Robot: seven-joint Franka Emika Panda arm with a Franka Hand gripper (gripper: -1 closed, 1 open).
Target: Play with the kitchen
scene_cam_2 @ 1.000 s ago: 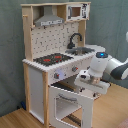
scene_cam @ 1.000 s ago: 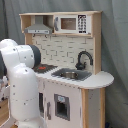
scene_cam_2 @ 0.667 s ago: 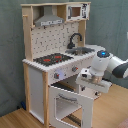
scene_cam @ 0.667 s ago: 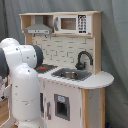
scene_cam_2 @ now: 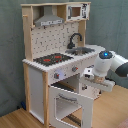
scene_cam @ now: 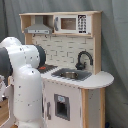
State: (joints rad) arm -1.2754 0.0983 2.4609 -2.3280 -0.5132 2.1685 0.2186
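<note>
Standing against a grey backdrop, the kitchen (scene_cam_2: 55,60), white and light wood, with stovetop (scene_cam_2: 51,59) at the second exterior view's left and sink (scene_cam_2: 82,50) and black faucet (scene_cam_2: 75,40) further right. Oven door (scene_cam_2: 70,106) hanging open toward the near side. Arm (scene_cam_2: 111,65) reaching in from the second exterior view's right, close above that door; gripper visible there, open wide. Could hit the open door edge or knobs (scene_cam_2: 75,69) if lowered carelessly, maybe tipping the kitchen.

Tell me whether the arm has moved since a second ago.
Yes. In the first exterior view the arm has swung toward the first exterior view's right, now overlapping more of the kitchen front.
</note>
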